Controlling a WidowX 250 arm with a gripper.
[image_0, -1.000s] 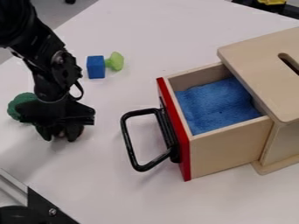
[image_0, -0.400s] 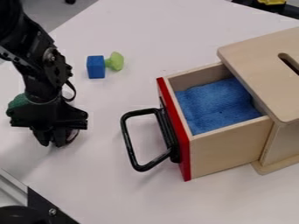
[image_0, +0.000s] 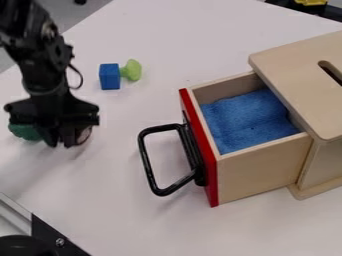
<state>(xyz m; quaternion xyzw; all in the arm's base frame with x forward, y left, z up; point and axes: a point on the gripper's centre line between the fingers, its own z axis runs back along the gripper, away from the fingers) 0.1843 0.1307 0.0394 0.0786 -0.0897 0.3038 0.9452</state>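
The gripper (image_0: 60, 142) has been raised slightly from the table (image_0: 147, 220), and no separate object is clearly held at the fingertips. The gripper is near the green item (image_0: 25, 132), well apart from the opened drawer (image_0: 264, 172).

Blue is shown by the cube (image_0: 109, 76) at upper left, red by the drawer front (image_0: 199, 148) near centre.

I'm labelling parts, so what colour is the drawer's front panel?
The front panel is red, seen best in the camera view.
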